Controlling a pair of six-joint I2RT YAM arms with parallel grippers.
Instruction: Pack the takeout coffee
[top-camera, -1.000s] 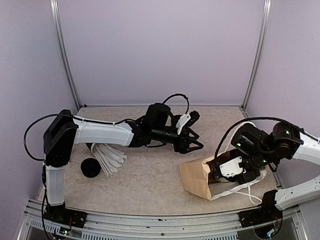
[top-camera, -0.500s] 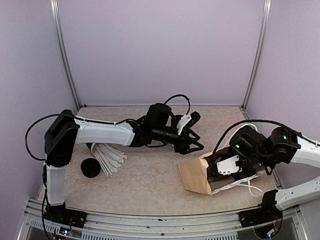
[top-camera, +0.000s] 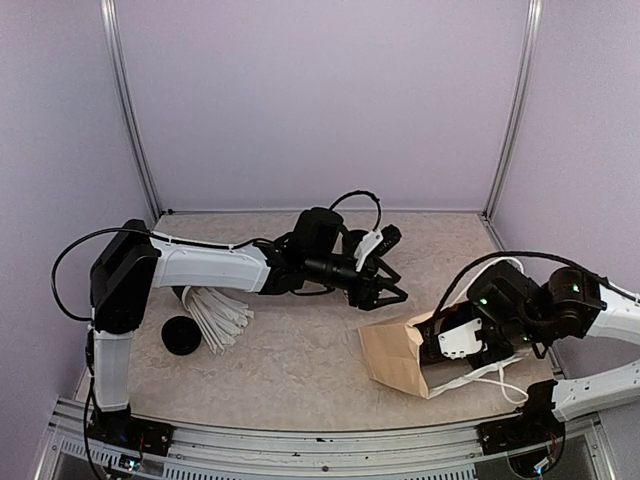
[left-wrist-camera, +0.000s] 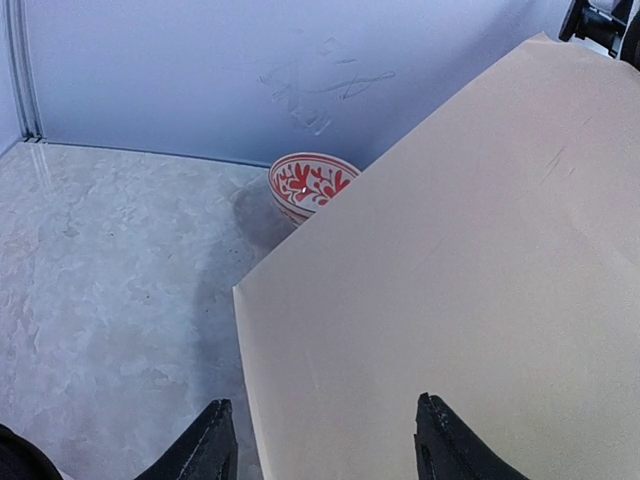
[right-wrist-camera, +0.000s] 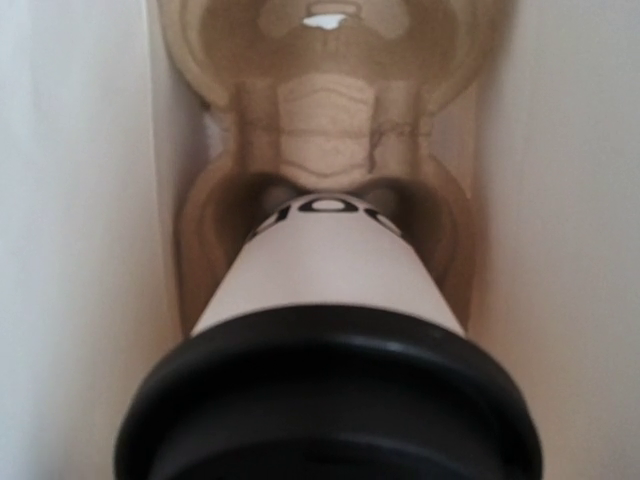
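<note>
Right arm's elbow has swung outward, with the right gripper (top-camera: 447, 347) reaching into the paper bag (top-camera: 385, 355); we can't tell its clench. Only its wrist view shows the takeout cup (right-wrist-camera: 325, 275) nosing into the carrier (right-wrist-camera: 320, 130), so we'd keep pushing it squarely in. Left gripper (left-wrist-camera: 325, 445) gapes empty beside the bag.

The paper bag (top-camera: 390, 355) lies on its side on the front right part of the table (top-camera: 300, 370), with its closed end toward the centre and its mouth toward the right. Inside it, the takeout cup (right-wrist-camera: 325, 275) has its base seated in a well of the cup carrier (right-wrist-camera: 320, 120), deeper in the bag, and its lid (right-wrist-camera: 330, 400) toward the mouth. The left gripper (top-camera: 390, 293) hangs just behind the bag's closed end, the bowl (left-wrist-camera: 310, 183) sits beyond the bag close to a wall, and the straw bundle (top-camera: 215, 315) lies at the left with a round object (top-camera: 182, 335) just beside it.
</note>
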